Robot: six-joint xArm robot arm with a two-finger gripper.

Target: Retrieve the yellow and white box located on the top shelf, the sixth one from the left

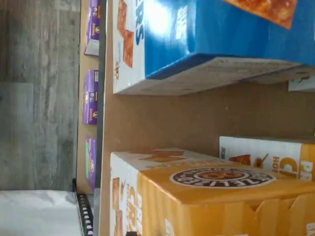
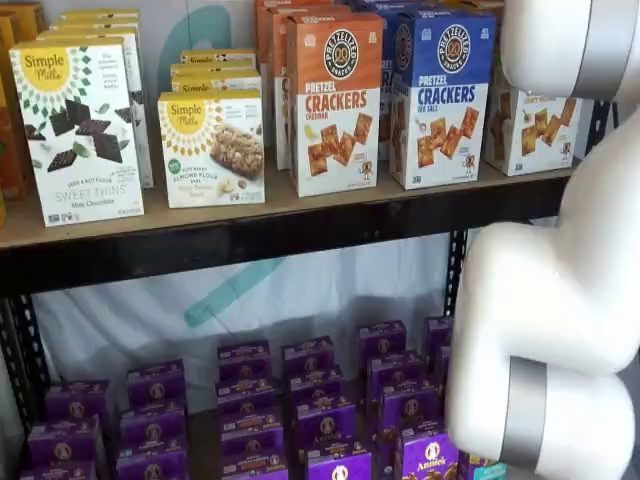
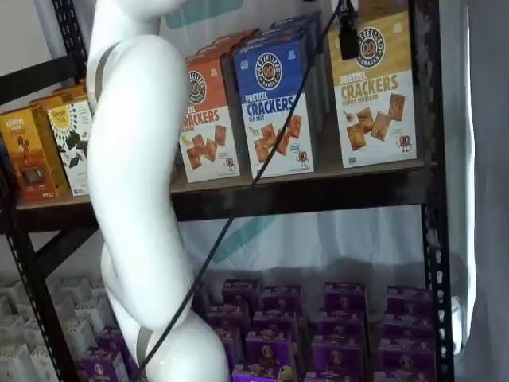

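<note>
Because the white arm (image 3: 131, 199) stands nearest, between cameras and shelves, its gripper (image 3: 348, 36) hangs high with fingers I judge spread wide, empty. Beyond, the yellow and white box (image 3: 375, 91) faces forward on the top shelf (image 3: 302, 191), right of the blue-topped box (image 3: 274, 103).

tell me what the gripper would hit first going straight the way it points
Likely the yellow and white box: in a shelf view the gripper hangs just before its top corner, though depth is unclear.
</note>
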